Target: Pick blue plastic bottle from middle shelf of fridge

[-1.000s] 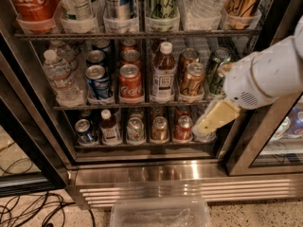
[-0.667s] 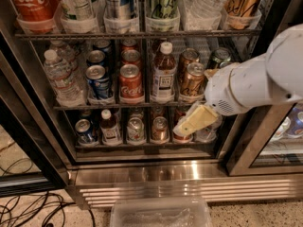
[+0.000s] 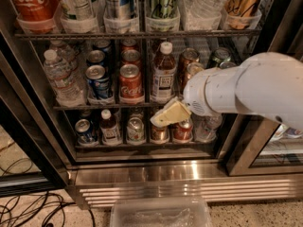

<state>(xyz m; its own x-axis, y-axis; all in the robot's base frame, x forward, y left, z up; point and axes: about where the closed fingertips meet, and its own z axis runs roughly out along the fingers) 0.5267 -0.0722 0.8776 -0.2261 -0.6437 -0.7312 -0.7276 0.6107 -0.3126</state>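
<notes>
Gripper (image 3: 158,119) nearing the bottle, pointing toward 8 o'clock; it is fully open, and it is holding nothing visible.

Across the fridge (image 3: 142,174), the white arm (image 3: 255,86) is sweeping in from 3 o'clock, hiding more of the right-hand cans (image 3: 189,63) than a second ago. The middle shelf (image 3: 66,107) is carrying the blue plastic bottle (image 3: 164,74) upright, untouched. The gripper is hanging at the bottle's 5 o'clock, just under the rail, so the approach is looking nearly lined up but needing to rise.
</notes>
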